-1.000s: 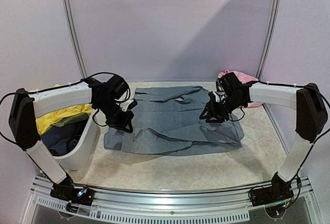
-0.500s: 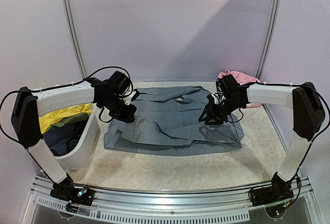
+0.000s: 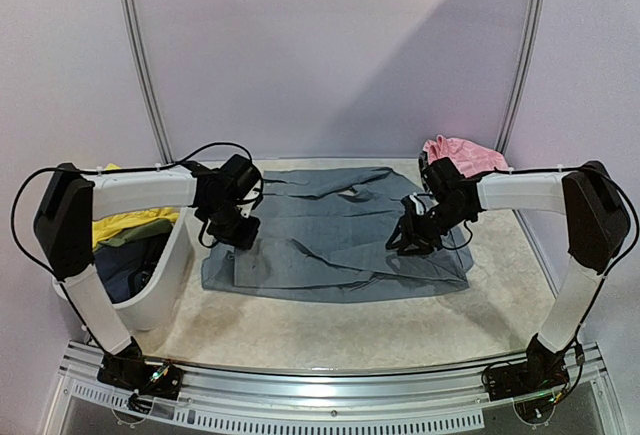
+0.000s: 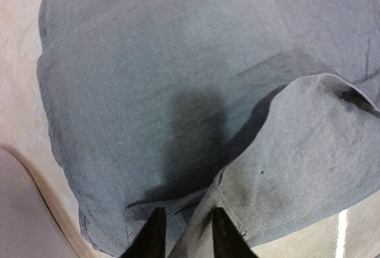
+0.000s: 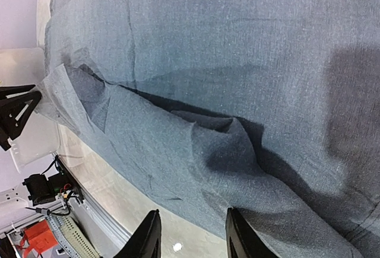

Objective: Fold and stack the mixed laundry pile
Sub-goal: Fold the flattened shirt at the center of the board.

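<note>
The large grey shirt (image 3: 330, 240) lies spread across the middle of the table, and it fills the left wrist view (image 4: 148, 62) and the right wrist view (image 5: 237, 44). My left gripper (image 3: 240, 235) is at its left side. A raised fold of grey cloth runs between its fingers (image 4: 187, 237), which are opening. My right gripper (image 3: 408, 240) hovers over the shirt's right part. It is open (image 5: 191, 237) above the shirt's near hem, beside a small peaked wrinkle. The shiny pink piece (image 3: 462, 153) lies at the back right.
The white tub (image 3: 165, 285) stands at the left. It holds the yellow shorts (image 3: 115, 225), an olive item (image 3: 140, 236) and dark blue cloth (image 3: 125, 275). The tub's wall shows in the left wrist view (image 4: 18, 210). A metal rail (image 3: 330, 395) runs along the near edge.
My left gripper moved toward the back and inward over the shirt's left side, then settled slightly nearer. My right gripper shifted a little toward the near edge. The shirt's outline hardly changed.
</note>
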